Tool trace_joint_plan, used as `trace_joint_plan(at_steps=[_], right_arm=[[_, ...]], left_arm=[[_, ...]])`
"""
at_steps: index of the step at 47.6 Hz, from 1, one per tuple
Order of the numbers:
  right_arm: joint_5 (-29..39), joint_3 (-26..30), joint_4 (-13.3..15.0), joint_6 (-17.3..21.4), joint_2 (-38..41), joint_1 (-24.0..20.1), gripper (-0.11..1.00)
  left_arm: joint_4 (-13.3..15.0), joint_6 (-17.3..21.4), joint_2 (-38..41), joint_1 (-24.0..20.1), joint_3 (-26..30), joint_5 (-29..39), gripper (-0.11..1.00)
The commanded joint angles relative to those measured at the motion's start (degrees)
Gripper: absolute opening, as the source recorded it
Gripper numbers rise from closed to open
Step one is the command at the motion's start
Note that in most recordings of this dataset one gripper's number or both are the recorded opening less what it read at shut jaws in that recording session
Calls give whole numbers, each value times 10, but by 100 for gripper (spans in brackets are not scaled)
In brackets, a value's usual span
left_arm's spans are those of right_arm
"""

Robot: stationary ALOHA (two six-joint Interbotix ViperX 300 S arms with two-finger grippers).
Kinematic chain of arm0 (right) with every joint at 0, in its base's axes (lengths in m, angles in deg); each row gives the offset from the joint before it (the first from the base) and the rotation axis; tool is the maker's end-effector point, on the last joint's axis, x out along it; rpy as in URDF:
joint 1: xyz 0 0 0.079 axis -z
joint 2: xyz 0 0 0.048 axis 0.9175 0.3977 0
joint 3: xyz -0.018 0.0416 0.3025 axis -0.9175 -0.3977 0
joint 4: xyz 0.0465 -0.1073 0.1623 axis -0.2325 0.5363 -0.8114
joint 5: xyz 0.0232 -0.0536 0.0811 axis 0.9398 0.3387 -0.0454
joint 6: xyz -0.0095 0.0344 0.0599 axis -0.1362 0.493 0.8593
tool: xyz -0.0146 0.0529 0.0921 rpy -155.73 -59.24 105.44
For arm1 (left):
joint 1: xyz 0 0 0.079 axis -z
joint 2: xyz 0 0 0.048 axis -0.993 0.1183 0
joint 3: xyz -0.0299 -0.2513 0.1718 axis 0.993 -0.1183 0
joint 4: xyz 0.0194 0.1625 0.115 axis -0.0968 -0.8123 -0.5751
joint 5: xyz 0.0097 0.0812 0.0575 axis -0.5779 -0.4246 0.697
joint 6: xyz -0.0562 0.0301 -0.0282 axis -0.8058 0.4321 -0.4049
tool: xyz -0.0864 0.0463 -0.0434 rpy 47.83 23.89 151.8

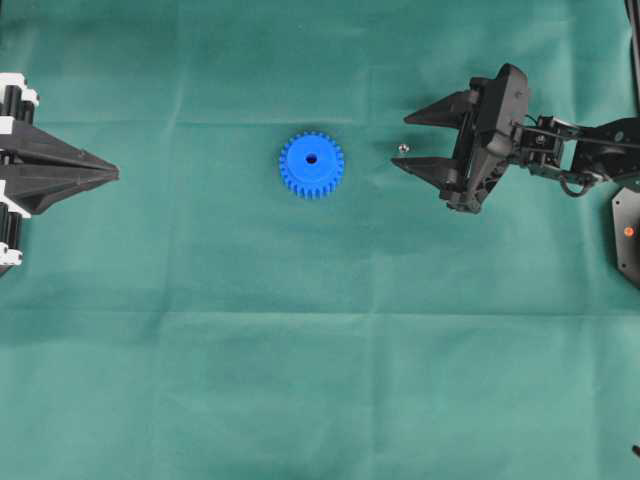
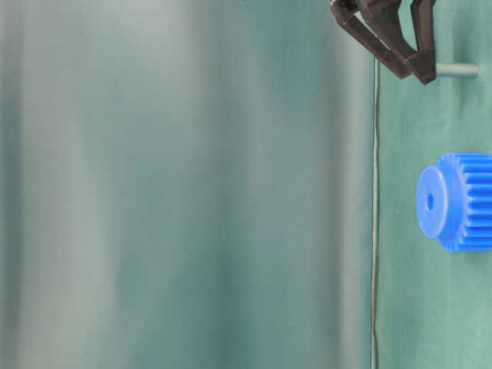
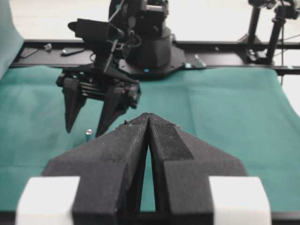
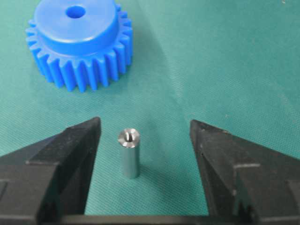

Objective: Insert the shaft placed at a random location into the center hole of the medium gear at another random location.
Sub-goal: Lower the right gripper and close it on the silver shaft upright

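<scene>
Overhead: gear lies flat on the green cloth, about mid-width, nearer the top edge. Shaft stands upright just right of it, apart from it. Right gripper has jaws spread, tips either side of the shaft, not touching. Left gripper sits at the left edge, jaws together, empty.

Table-level (view turned sideways): right gripper tips hang beside the shaft; contact can't be told here. Gear stays clear of both, hole visible in the hub.

Left wrist: left fingers pressed shut on nothing. Beyond them the right gripper points down with the shaft between its tips.

Right wrist: shaft upright between the open jaws, closer to the left-hand finger than the other finger, gaps both sides. Gear behind, hole unblocked.

Step in hand: grasp the shaft. To do it well, I'd centre the jaws first so the near finger doesn't tip the pin, go low enough to grip the body rather than the top, close slowly, and keep it vertical for the hole.
</scene>
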Motion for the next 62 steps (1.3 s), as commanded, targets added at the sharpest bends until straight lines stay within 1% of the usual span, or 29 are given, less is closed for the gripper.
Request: trace_joint_plan(at_steps=[1,3,4,11,13,14,26,31,37,42,49,55,62], right_arm=[[-4,8,-1,-4,-5,2,73],[-4,9,0,-4,-5,1,68],[-4,9,1,-4,-5,1,63],[0,8,5,-4,-5,-3,23],[2,8,6,-4,-5,-4,15],[2,8,7,-4,-5,-4,14],[3,9,7,-4,-9,-4,14],[11,9,7,-4,-26,-5,14],[57,15,6,-2,-73,-6,14],[115,25,7,-3,-120,-7,14],[172,39,7,-6,-171,-11,14],[195,42,7,-6,-187,-11,14],[200,43,7,-6,-187,-11,14]], left_arm=[[-2,-1,4,0,11,-3,0],[-1,-1,5,0,11,-3,0],[-1,-1,4,0,11,-3,0],[-1,-1,5,0,11,-1,0],[-2,-1,4,-1,11,-1,0],[-1,-1,4,0,11,-1,0],[-1,-2,4,0,11,-1,0],[-2,-3,4,0,11,1,0],[-1,-3,4,0,11,4,0],[-1,-4,4,-1,11,4,0],[-1,-4,4,0,11,4,0],[-1,-4,4,0,11,4,0],[-1,-4,5,0,11,4,0]])
